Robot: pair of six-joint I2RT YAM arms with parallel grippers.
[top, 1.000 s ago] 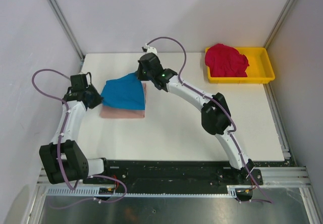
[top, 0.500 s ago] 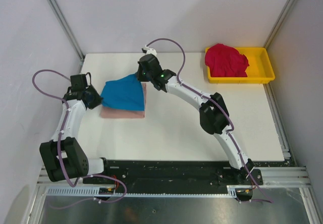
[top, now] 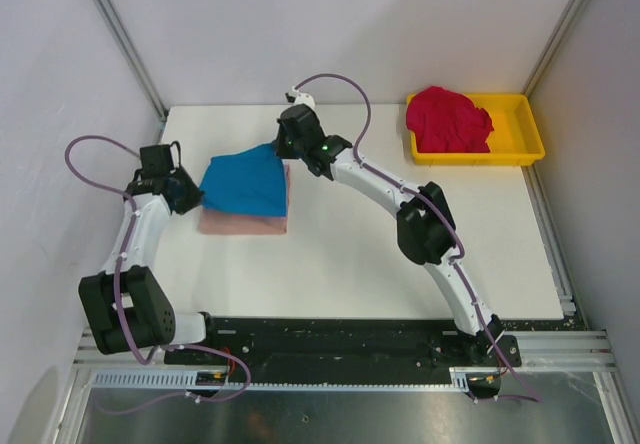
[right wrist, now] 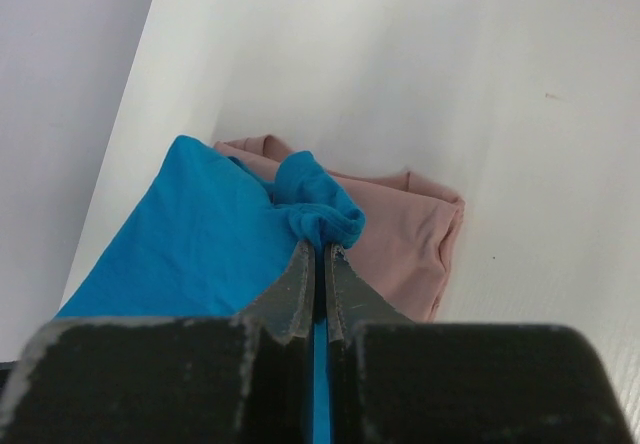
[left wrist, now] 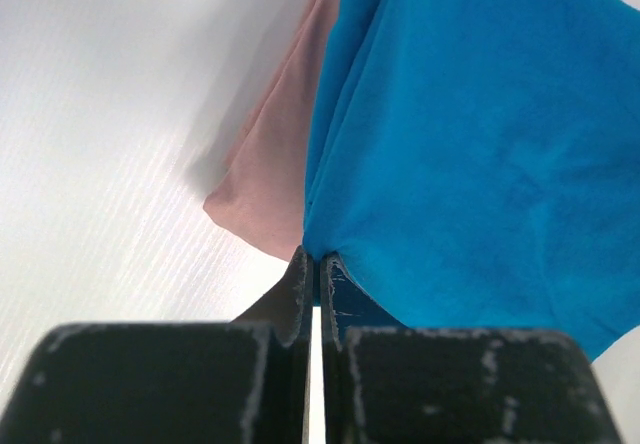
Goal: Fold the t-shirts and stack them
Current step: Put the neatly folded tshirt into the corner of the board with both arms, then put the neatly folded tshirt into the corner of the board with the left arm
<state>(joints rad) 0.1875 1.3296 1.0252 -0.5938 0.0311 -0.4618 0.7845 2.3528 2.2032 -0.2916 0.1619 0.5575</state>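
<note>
We hold the blue shirt (top: 245, 186) over the pink shirt (top: 240, 225), left of centre. The left hand (top: 196, 200) is pinched shut on its left corner, the right hand (top: 281, 151) on its upper-right corner.

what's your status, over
Left gripper, right gripper shut on bright blue cloth t-shirt, spread over folded dusty pink cloth t-shirt. Crimson red cloth t-shirt in shallow yellow plastic tray. Nothing in the way.

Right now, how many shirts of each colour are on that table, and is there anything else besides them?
blue t-shirt: 1
pink t-shirt: 1
red t-shirt: 1
yellow tray: 1
Total: 4 things, 3 of them shirts.
</note>
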